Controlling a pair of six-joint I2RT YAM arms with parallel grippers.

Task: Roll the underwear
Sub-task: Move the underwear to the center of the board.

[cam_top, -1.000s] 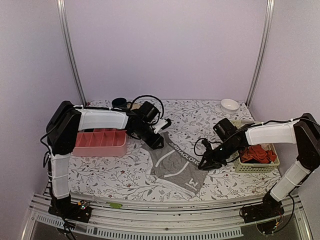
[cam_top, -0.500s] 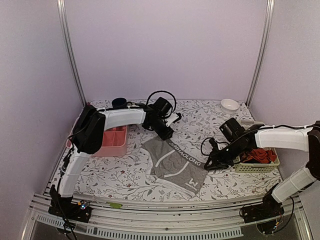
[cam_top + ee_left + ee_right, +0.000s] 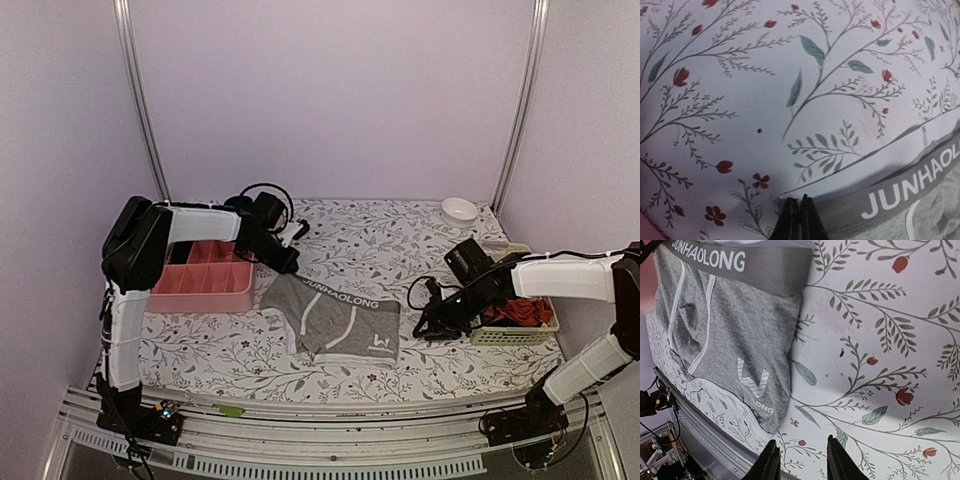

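The underwear (image 3: pixel 335 320), grey boxer briefs with a darker lettered waistband, lies flat in the middle of the flowered cloth, waistband toward the back. My left gripper (image 3: pixel 288 264) sits at the waistband's left corner. In the left wrist view its fingertips (image 3: pixel 800 200) are pressed together on the corner of the underwear (image 3: pixel 900 200). My right gripper (image 3: pixel 420 325) hovers just right of the garment, jaws apart. In the right wrist view its fingers (image 3: pixel 800 442) hold nothing, and the underwear (image 3: pixel 730 325) lies ahead to the left.
A pink divided tray (image 3: pixel 200 290) stands left of the garment, close under the left arm. A woven basket (image 3: pixel 510 335) with orange-red garments (image 3: pixel 520 310) sits at the right. A white bowl (image 3: pixel 459 210) and a dark cup (image 3: pixel 238 204) stand at the back.
The left gripper closed and swung left, pulling the waistband with it; the underwear turned from slanted to level and shifted left. The right gripper drew back slightly and opened a little.
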